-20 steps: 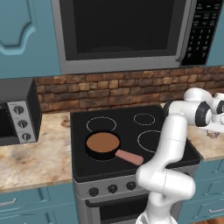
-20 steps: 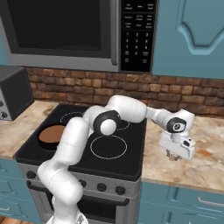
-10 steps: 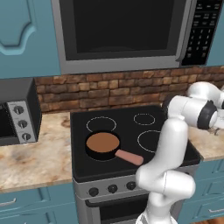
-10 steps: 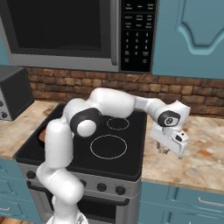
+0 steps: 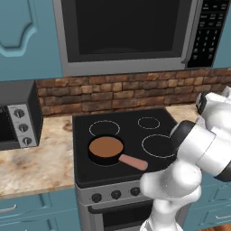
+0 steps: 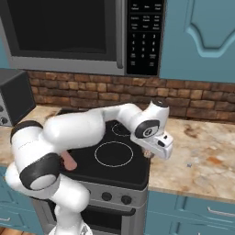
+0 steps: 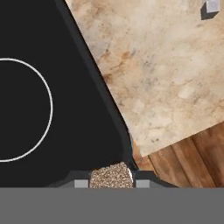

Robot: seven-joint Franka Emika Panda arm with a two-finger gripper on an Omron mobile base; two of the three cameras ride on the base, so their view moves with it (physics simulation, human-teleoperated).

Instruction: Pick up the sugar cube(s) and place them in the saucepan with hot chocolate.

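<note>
The gripper [image 7: 111, 183], with a speckled brown sugar cube [image 7: 111, 176] clamped between its fingers, swings left from over the counter [image 6: 202, 151] to the right edge of the stove [image 6: 119, 160], and the arm's [image 6: 78, 131] elbow folds back toward the near left

Speckled tan-brown sugar cube [image 7: 111, 175]; small black round saucepan [image 5: 106, 150] showing brown liquid and salmon-pink handle; black stovetop [image 6: 114, 160]; mottled beige stone counter [image 7: 162, 74]; small grey cube [image 7: 212, 6].
</note>
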